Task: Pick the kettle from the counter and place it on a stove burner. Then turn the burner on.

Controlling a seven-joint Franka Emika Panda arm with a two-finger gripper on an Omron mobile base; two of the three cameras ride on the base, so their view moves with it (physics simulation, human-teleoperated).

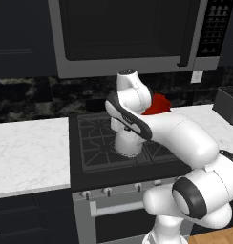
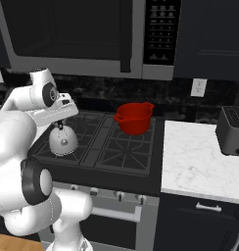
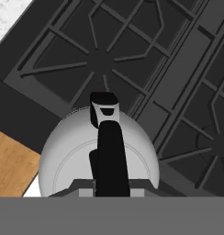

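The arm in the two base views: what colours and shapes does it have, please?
The arm is made of glossy white, rounded, tube-like segments with bulging elbows. Dark grey to black bands ring its joints, one of them low on the body. The hand carrying the gripper is a pale, flatter block. No cables or printed markings are visible.

Kitchen: gas stove, microwave above, marble counter.

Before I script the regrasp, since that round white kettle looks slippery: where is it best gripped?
By the dark top handle, from straight above. The kettle hangs upright above the stove; its domed body offers no flat faces, while the narrow handle arches over the lid, where the gripper is clamped.
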